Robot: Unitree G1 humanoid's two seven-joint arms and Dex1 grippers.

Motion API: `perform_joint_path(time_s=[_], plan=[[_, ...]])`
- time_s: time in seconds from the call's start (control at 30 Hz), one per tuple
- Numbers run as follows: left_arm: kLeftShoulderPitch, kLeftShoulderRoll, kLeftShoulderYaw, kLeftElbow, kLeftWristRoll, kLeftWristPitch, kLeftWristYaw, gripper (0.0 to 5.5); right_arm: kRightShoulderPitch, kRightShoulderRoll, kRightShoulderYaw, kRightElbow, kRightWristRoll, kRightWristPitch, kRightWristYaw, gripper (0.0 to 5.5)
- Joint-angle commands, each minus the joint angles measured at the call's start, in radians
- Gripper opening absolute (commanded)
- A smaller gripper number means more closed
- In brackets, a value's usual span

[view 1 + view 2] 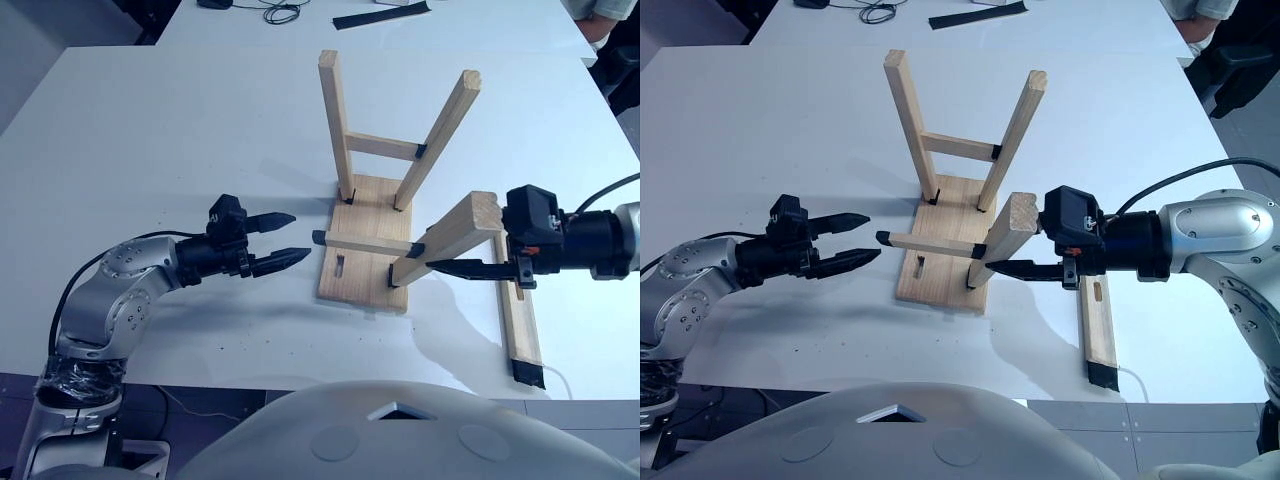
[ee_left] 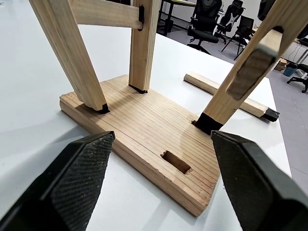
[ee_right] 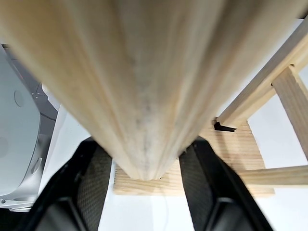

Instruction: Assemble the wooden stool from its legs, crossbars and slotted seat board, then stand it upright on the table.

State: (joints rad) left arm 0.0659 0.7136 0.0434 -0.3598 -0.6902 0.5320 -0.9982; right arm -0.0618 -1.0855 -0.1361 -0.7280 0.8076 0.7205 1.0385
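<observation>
While the right gripper [image 1: 445, 262] clamps the tilted leg [image 1: 455, 235] at centre-right, foot in the seat board [image 1: 362, 285], its crossbar [image 1: 365, 243] runs horiz. leftward, free end nearest the left gripper [image 1: 300, 235], fingers spread wide, just left of board.

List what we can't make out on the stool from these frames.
- Right wrist view: held leg hides most of the seat board.
- Eye views: loose leg's far end is behind the right hand.
- Left wrist view: upright legs' tops cut off by frame edge.
</observation>
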Motion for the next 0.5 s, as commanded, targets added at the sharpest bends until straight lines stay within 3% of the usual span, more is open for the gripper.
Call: perform_joint_path(time_s=[0.03, 0.5], plan=[[-0.013, 0.007, 0.000, 0.000, 0.010, 0.011, 0.000, 3.72, 0.045, -0.010, 0.055, 0.028, -0.100, -0.038, 0.000, 2.03], [-0.036, 0.005, -0.012, 0.020, 0.018, 0.011, -0.006, 3.72, 0.038, -0.015, 0.265, 0.156, -0.209, -0.133, 0.041, 2.03]])
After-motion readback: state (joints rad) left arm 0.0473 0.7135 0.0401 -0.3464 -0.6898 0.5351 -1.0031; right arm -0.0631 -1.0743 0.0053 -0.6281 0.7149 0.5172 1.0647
